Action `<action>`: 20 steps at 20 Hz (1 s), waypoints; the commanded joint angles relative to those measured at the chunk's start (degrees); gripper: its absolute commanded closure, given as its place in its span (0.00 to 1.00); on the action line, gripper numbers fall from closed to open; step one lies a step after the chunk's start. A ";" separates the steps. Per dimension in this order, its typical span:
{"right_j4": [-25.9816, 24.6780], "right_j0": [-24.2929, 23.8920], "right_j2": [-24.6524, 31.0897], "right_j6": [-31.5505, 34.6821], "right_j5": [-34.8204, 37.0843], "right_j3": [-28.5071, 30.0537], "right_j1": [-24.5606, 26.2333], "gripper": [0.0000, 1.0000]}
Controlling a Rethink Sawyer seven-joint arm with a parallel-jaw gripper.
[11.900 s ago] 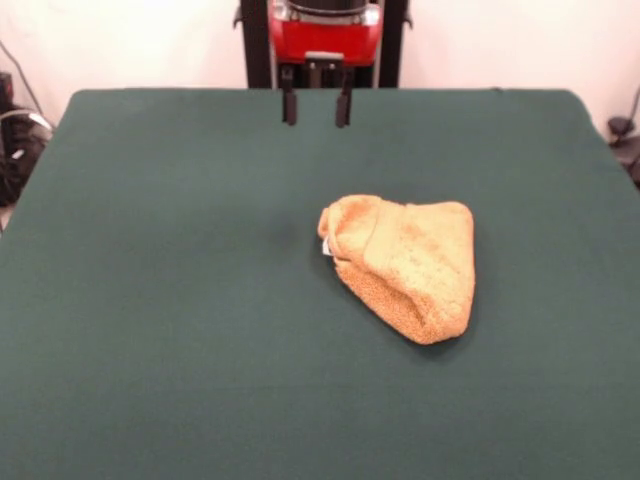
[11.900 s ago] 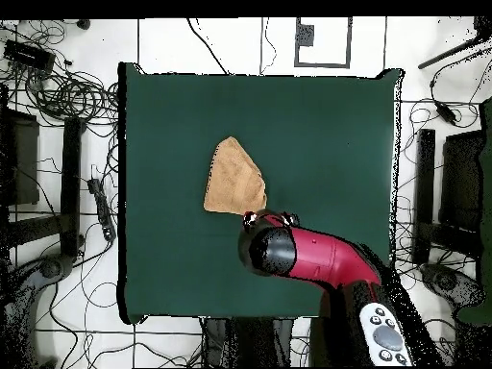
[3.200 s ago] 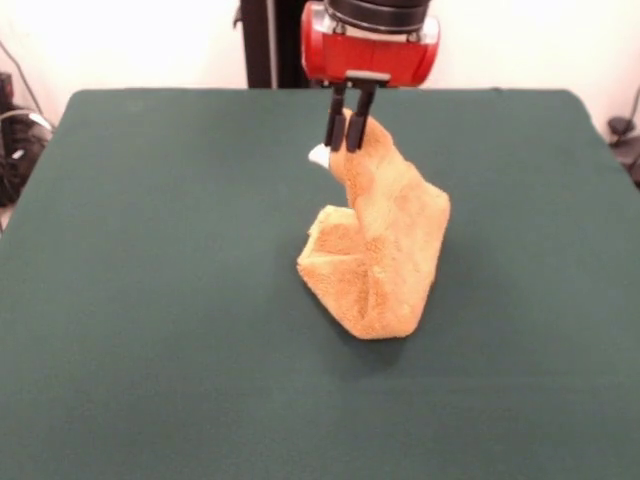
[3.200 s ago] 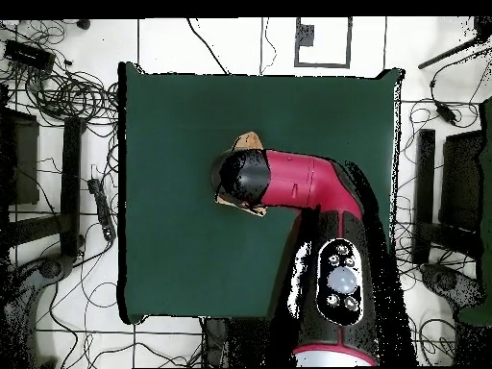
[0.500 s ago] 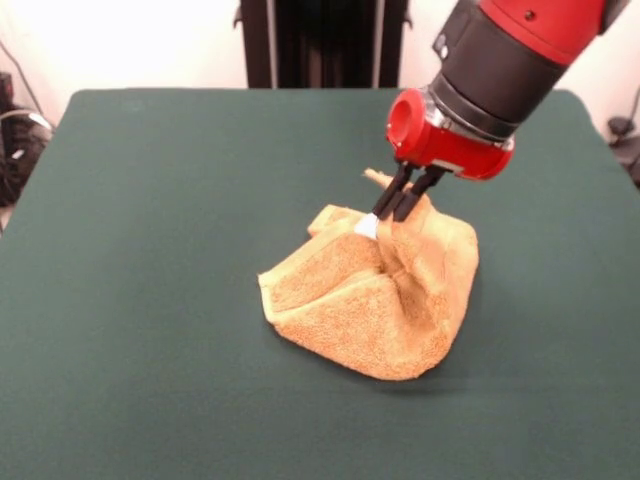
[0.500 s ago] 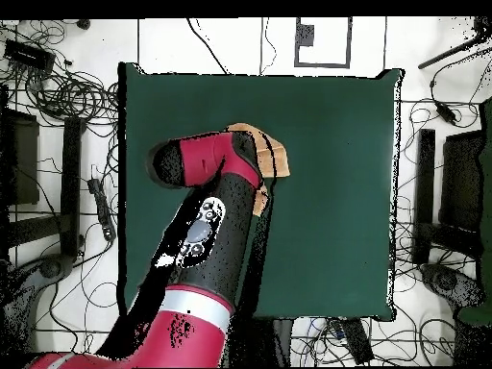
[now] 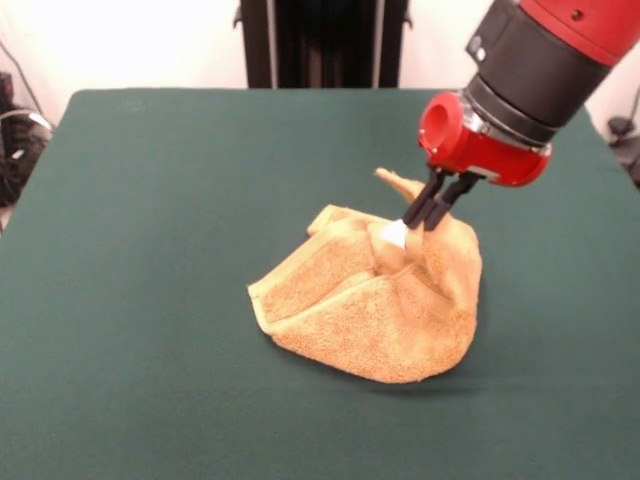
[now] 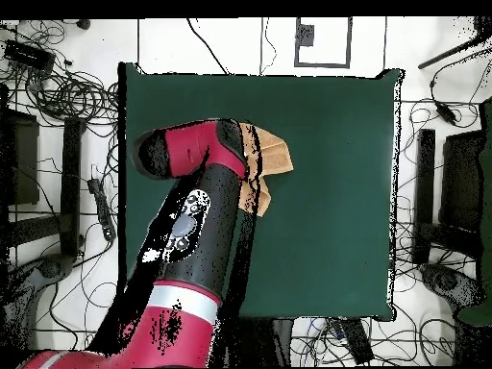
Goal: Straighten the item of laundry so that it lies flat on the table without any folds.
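Right, jaws pinched tight on the towel's point(image 7: 370, 305) edge beside the white label point(image 7: 393, 235), gripper point(image 7: 422, 217) tilted low over the table point(image 7: 150, 200). The towel sits crumpled mid-table, one flap doubled over. Best to drag away from the bunched part, low and steady, so the fold peels open. Nothing else on the table blocks the pull.

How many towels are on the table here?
1. The towel lies rumpled right of the table's centre in the front view, one part pinched by the hand.
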 commanded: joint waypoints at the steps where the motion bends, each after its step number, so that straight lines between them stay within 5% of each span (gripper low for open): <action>1: 4.06 2.65 0.46 20.06 6.90 -1.82 1.63 1.00; 20: 6.59 5.80 -4.23 28.09 12.12 -7.90 6.21 1.00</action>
